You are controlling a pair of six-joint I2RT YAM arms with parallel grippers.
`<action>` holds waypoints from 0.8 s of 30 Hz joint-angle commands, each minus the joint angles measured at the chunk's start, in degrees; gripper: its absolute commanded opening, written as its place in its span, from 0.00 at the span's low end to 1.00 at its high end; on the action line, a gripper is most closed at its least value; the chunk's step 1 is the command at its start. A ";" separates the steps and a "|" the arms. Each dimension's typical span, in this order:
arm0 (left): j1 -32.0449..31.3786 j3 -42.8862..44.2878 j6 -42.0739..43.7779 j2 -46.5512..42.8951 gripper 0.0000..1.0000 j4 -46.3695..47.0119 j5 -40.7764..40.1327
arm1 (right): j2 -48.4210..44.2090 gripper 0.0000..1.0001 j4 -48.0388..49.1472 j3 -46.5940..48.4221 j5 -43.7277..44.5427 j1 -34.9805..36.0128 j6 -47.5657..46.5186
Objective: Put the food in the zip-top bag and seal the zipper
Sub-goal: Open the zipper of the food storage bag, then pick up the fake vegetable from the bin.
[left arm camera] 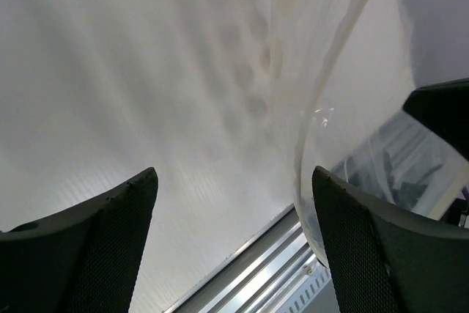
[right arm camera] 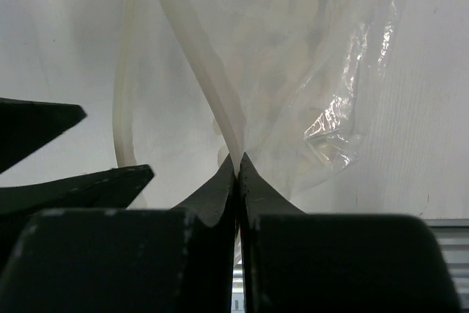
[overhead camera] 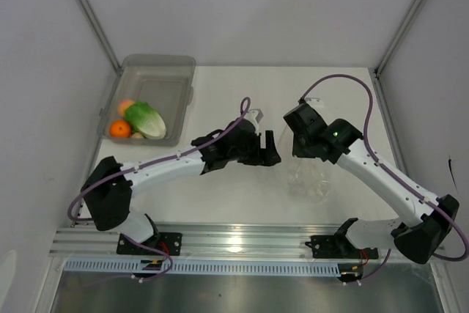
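Observation:
The food lies in a bin at the back left: a green lettuce head (overhead camera: 146,119) with two small orange fruits (overhead camera: 120,129) beside it. The clear zip-top bag (overhead camera: 308,177) hangs crinkled over the table's middle right. My right gripper (right arm camera: 239,160) is shut on the bag's white zipper rim (right arm camera: 220,78), holding it up. My left gripper (left arm camera: 234,181) stands open just left of the bag's mouth, nothing between its fingers; the curved rim (left arm camera: 304,137) runs close by its right finger (left arm camera: 381,247). From above, the left gripper (overhead camera: 267,153) sits beside the right gripper (overhead camera: 294,144).
The translucent grey bin (overhead camera: 157,64) sits in the back left corner against the wall. An aluminium rail (overhead camera: 242,240) runs along the near table edge by both arm bases. Walls and frame posts close in the left, right and back sides.

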 commanded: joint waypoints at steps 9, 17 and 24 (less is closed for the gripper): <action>3.57 -3.54 5.08 -19.81 0.91 -8.62 -10.82 | 3.56 0.00 6.40 -1.00 -2.61 0.06 -3.84; 21.39 -1.18 7.00 -30.28 1.00 -25.24 -15.32 | 4.88 0.00 9.31 -1.96 -4.27 -0.29 -4.72; 37.39 3.40 3.58 -24.06 1.00 -30.17 -18.93 | 4.70 0.00 10.36 -1.26 -6.74 -0.20 -6.22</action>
